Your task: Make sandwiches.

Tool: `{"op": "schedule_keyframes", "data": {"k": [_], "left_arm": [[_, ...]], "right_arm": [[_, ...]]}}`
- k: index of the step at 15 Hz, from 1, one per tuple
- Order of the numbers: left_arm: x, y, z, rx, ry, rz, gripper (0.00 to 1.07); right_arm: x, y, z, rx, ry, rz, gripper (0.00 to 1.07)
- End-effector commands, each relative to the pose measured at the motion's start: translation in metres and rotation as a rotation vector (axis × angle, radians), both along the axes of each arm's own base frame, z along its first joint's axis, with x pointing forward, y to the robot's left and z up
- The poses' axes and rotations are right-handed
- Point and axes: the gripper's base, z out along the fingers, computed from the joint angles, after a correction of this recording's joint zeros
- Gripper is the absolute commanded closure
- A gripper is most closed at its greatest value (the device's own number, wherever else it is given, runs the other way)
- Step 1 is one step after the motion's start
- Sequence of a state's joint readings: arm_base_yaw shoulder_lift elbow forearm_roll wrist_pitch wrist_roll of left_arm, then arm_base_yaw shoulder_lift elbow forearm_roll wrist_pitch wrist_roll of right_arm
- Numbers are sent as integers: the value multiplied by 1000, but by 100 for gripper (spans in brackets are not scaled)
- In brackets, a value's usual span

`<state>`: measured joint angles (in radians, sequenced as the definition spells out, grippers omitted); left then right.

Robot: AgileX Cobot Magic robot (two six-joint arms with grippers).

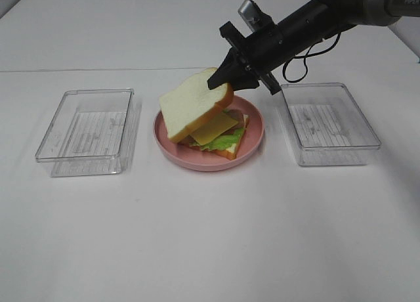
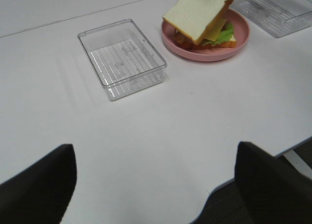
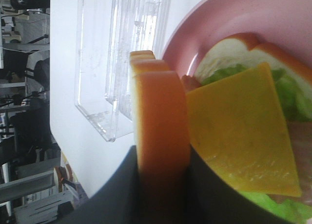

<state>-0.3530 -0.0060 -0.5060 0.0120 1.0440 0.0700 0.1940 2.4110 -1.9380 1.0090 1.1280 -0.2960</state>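
On the round pink plate [image 1: 254, 139] lies a stack: a bottom bread slice [image 1: 231, 149], green lettuce [image 1: 222, 142], and a yellow cheese slice [image 1: 213, 128] on top; the bacon barely shows. My right gripper [image 1: 222, 83] is shut on the crust of the second bread slice [image 1: 191, 106] and holds it tilted over the stack. In the right wrist view the fingers [image 3: 122, 185] clamp the orange crust [image 3: 161, 121] above the cheese [image 3: 239, 136]. The left gripper's fingers [image 2: 36, 187] are wide apart and empty, far from the plate [image 2: 214, 51].
A clear plastic tray [image 1: 88, 132] stands left of the plate and another [image 1: 328, 121] right of it, both empty. The white table's front edge [image 2: 229, 185] shows in the left wrist view.
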Motion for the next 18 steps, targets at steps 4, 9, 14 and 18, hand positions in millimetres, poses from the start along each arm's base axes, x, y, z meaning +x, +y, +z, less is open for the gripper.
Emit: {"op": "schedule_keyframes", "data": {"k": [4, 9, 14, 18], "left_arm": [[-2, 1, 0, -15, -31, -6, 25], [-2, 1, 0, -15, -31, -6, 25], [-2, 1, 0, -15, -31, -6, 25], [-2, 1, 0, -15, -31, -6, 25]], "right_arm": [[1, -8, -12, -124, 36, -40, 107], [1, -10, -10, -166, 25, -47, 52], [0, -16, 4, -249, -46, -14, 24], [-6, -26, 39, -349, -137, 9, 24]]}}
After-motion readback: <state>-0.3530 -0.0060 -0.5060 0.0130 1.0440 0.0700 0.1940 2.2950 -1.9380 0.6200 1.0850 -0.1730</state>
